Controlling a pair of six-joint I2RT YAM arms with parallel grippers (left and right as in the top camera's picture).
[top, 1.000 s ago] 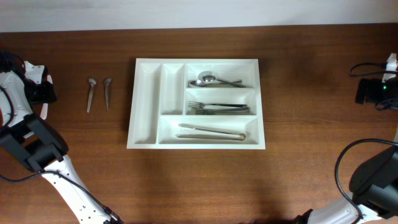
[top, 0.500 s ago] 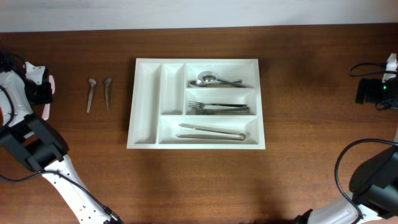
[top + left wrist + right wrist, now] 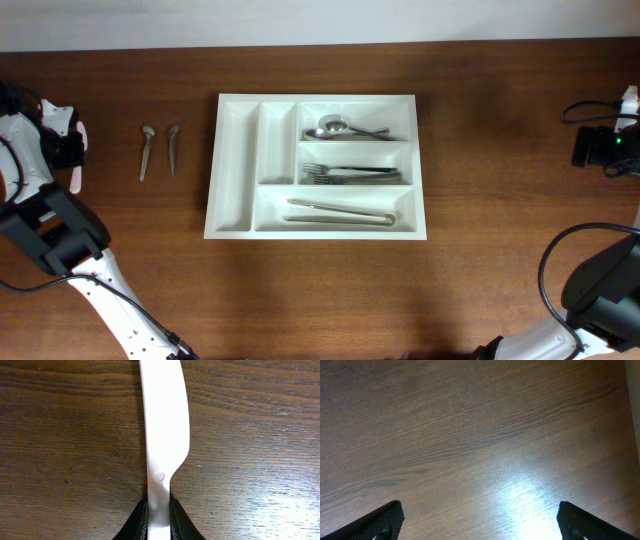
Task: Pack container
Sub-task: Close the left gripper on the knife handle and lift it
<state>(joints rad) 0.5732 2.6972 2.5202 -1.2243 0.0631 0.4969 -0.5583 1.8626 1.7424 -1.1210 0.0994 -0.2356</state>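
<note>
The container [image 3: 232, 150] is a big white cutlery tray in the middle of the table. It holds spoons [image 3: 340, 128] in its top long compartment, forks [image 3: 352, 174] in the middle one and long metal pieces [image 3: 340, 212] in the bottom one. Its two narrow upright compartments are bare. At the far left edge, my left gripper [image 3: 160, 512] is shut on the handle of a white plastic knife [image 3: 164, 420], whose blade lies flat on the wood and points away. My right gripper [image 3: 480, 522] stands open over bare wood, holding nothing.
Two small metal spoons [image 3: 146, 150] [image 3: 172, 148] lie side by side on the table between the left arm [image 3: 60, 145] and the tray. My right gripper, black with a cable [image 3: 598, 146], is at the far right edge.
In the overhead view the left gripper's head has shifted very slightly at the far left. The tray and the cutlery have not moved.
</note>
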